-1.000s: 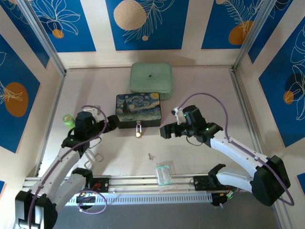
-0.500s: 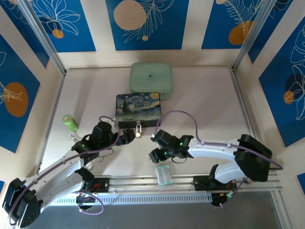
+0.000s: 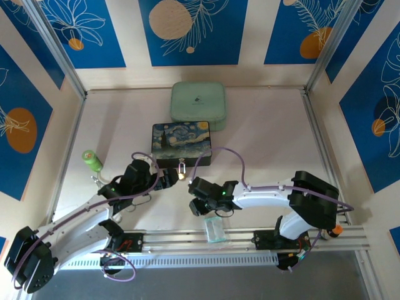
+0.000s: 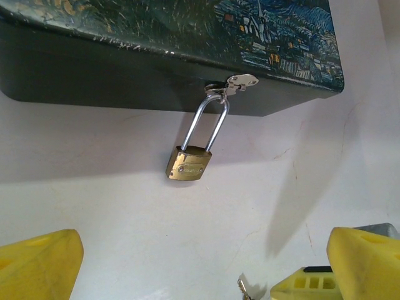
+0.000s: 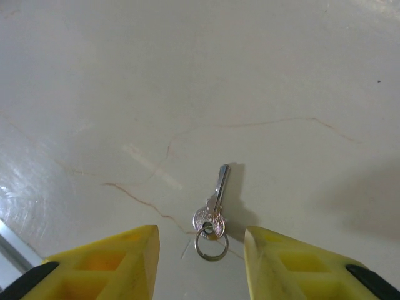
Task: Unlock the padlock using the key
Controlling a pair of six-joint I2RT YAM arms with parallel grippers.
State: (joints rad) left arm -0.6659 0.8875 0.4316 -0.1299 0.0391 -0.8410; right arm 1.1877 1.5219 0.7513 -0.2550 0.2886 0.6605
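Pinch key (image 5: 216, 199) by its round head, likely light, stiff, slippery and hard to lift, lying flat on desk (image 5: 94, 75) between closing fingers of right end effector (image 5: 200, 250), left end effector (image 4: 203, 265) released, facing padlock (image 4: 189, 164) shackled to box (image 4: 156, 50).

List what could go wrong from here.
1. The key lies flat on the table under the half-closed right gripper; closing may skid it or catch only its ring.
2. The padlock sits loose on the hasp of the painted box; the open left gripper may push it aside.
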